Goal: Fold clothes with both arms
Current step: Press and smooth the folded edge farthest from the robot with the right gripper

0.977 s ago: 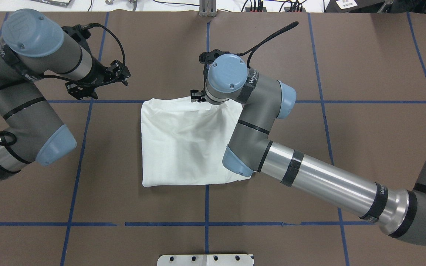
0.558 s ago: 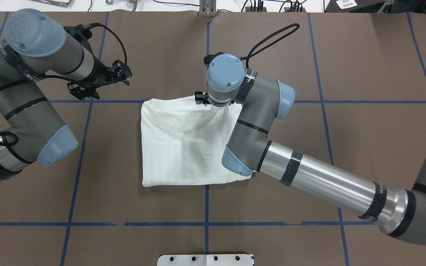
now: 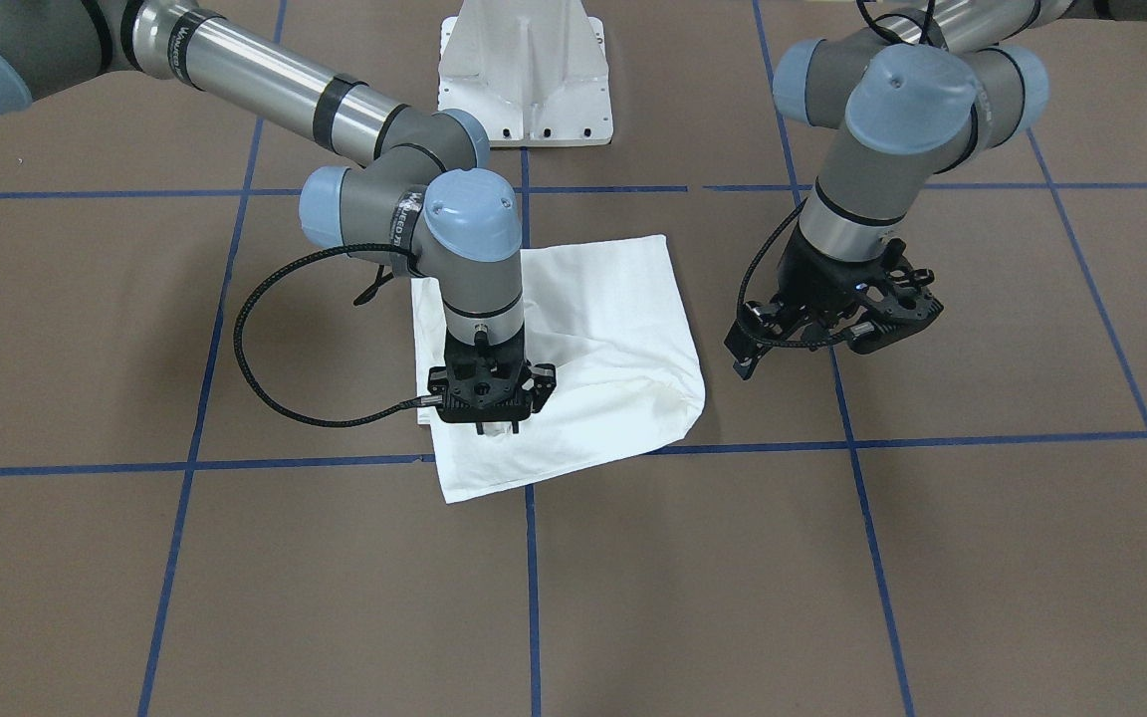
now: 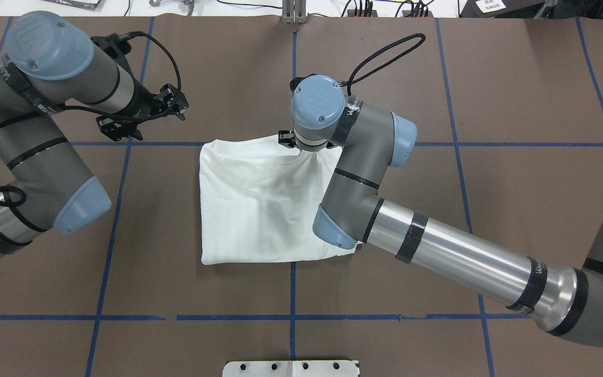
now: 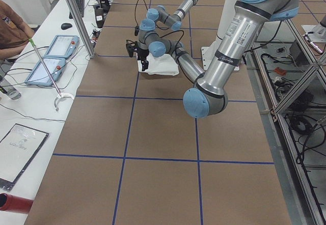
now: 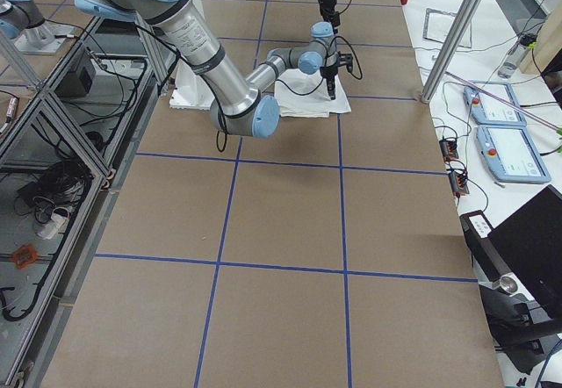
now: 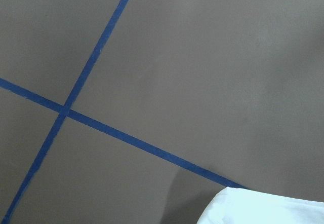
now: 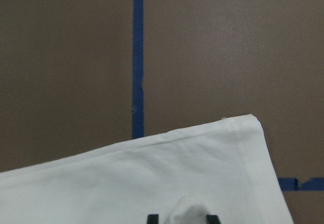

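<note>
The clothes are one white shirt (image 4: 259, 209), folded into a rough square on the brown table top (image 3: 982, 558). It also shows in the front view (image 3: 613, 319). My right gripper (image 3: 494, 426) points straight down at the shirt's far edge and is closing on a small bunch of the cloth. In the right wrist view its black fingertips (image 8: 152, 218) flank that bunch of shirt (image 8: 152, 173). Off the shirt's far left corner, my left gripper (image 4: 173, 104) hovers above bare table, open and holding nothing. Only a corner of the shirt (image 7: 263, 209) shows in the left wrist view.
Blue tape lines (image 4: 292, 293) divide the table top into squares. The white pedestal base (image 3: 524, 90) stands at the robot's side. Beyond the far edge a side table carries tablets (image 5: 51, 57), and a person's sleeve (image 5: 12, 26) shows there.
The right wrist has turned and shifted slightly, and the cloth at the far edge now gathers up into its fingers. The left gripper has stayed put.
</note>
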`<state>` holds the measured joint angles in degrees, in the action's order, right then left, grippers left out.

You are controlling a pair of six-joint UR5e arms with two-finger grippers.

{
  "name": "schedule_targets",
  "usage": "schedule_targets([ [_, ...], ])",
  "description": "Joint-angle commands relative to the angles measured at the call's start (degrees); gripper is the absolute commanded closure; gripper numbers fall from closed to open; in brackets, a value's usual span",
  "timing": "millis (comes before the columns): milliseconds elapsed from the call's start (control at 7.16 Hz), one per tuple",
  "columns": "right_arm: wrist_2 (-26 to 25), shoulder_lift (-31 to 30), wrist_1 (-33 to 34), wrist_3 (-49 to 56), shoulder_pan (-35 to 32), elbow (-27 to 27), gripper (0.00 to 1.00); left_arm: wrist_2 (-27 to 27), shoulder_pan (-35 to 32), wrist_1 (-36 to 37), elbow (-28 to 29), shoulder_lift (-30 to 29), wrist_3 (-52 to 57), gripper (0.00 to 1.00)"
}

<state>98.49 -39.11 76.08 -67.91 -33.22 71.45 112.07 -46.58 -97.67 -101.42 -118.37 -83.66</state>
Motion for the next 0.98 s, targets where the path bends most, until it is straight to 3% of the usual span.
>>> schedule_targets([
  [0,-0.22,0.00,-0.05,-0.03,-0.09,0.01,0.84,0.08,0.00,-0.06,0.08,0.07,-0.45,0.01],
  [140,-0.31,-0.18,0.12,0.66,-0.09,0.01,1.00,0.08,0.09,-0.06,0.08,0.16,-0.45,0.01],
  [419,-0.40,-0.09,0.47,0.85,-0.52,0.18,1.00,0.08,0.09,-0.06,0.08,-0.02,-0.45,0.01],
  [838,-1.19,-0.18,8.11,0.23,-2.81,1.59,1.00,0.08,0.09,-0.06,0.00,-0.11,-0.54,0.01],
])
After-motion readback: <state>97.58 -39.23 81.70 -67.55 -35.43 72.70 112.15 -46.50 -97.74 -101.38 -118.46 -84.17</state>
